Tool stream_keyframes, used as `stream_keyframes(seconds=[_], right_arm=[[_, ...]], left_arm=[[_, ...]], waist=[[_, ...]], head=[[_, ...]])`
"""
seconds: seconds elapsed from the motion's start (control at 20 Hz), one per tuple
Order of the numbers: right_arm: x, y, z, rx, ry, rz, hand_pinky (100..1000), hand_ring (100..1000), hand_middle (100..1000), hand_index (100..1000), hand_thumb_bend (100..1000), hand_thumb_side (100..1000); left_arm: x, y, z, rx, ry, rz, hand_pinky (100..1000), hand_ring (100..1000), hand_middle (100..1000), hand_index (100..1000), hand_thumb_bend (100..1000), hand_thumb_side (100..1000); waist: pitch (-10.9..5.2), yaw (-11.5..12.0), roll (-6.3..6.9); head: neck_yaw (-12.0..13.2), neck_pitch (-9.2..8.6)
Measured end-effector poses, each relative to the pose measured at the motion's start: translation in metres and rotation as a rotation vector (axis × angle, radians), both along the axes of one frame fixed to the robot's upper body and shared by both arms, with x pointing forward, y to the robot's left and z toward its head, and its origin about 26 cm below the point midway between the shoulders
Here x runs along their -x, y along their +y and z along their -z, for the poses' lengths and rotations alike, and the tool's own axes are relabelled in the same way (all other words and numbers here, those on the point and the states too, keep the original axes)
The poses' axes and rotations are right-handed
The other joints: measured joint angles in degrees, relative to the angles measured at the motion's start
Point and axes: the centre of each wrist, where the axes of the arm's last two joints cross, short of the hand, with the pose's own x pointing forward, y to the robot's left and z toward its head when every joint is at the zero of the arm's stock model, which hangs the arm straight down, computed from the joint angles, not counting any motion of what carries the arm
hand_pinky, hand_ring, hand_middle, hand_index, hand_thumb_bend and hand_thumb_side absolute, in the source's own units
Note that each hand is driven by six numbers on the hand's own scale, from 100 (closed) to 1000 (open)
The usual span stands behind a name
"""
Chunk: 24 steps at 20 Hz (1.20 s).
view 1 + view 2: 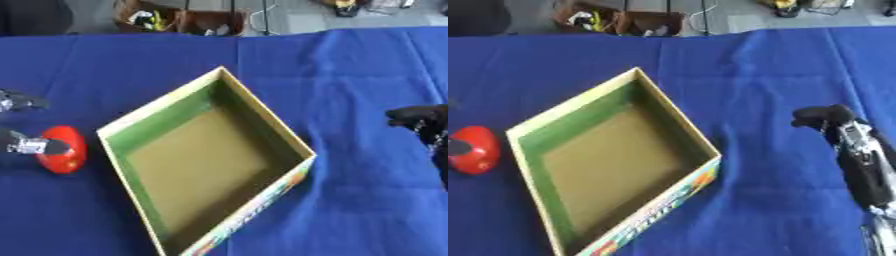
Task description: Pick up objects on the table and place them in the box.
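red object [63, 150] on blue cloth, just left of box [262, 117], 1 visible | box looks empty | left hand [31, 146] at the object, fingers open | right hand [833, 120] right of box, fingers curled, holding nothing | likely smooth, rounded, light, may slip; take across its widest part

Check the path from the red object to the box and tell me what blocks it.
Nothing visible blocks it. The red object lies on the cloth just left of the box, with the left robot hand at it. Only the box's near wall must be cleared.
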Motion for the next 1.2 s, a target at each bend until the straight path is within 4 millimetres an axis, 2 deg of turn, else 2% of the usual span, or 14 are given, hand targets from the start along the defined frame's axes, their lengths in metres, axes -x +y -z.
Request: stream_keyframes(seconds=[0.45, 0.7, 0.95, 1.0, 1.1, 1.2], right_arm=[[0.0, 0.0, 0.0, 0.01, 0.005, 0.002, 897, 822, 578, 709, 100, 1000], [0.0, 0.0, 0.001, 0.013, 0.011, 0.004, 898, 822, 577, 708, 100, 1000], [0.001, 0.0, 0.003, 0.015, 0.018, 0.006, 899, 823, 576, 708, 100, 1000], [0.001, 0.0, 0.003, 0.015, 0.019, 0.005, 899, 823, 575, 707, 100, 1000], [0.001, 0.0, 0.003, 0.016, 0.02, 0.005, 900, 823, 575, 706, 100, 1000], [0.001, 0.0, 0.003, 0.016, 0.021, 0.004, 900, 823, 574, 705, 100, 1000]], left_arm=[[-0.01, 0.0, 0.016, 0.023, 0.047, -0.006, 712, 846, 922, 1000, 757, 955], [-0.014, -0.003, 0.02, 0.035, 0.061, 0.002, 710, 845, 921, 1000, 754, 953], [-0.018, -0.006, 0.025, 0.036, 0.072, 0.005, 671, 817, 916, 1000, 748, 939], [-0.019, -0.006, 0.025, 0.034, 0.072, 0.006, 644, 800, 913, 1000, 749, 933], [-0.02, -0.007, 0.027, 0.029, 0.074, 0.008, 514, 741, 911, 1000, 758, 883], [-0.021, -0.007, 0.028, 0.019, 0.076, 0.006, 468, 726, 916, 1000, 747, 853]], waist=[[0.33, -0.26, -0.06], [0.45, -0.29, -0.05], [0.63, -0.46, -0.04], [0.64, -0.46, -0.03], [0.67, -0.49, 0.03], [0.73, -0.53, 0.05]], head=[[0.3, -0.44], [0.48, -0.48], [0.63, -0.5], [0.68, -0.5], [0.74, -0.5], [0.75, -0.5]])
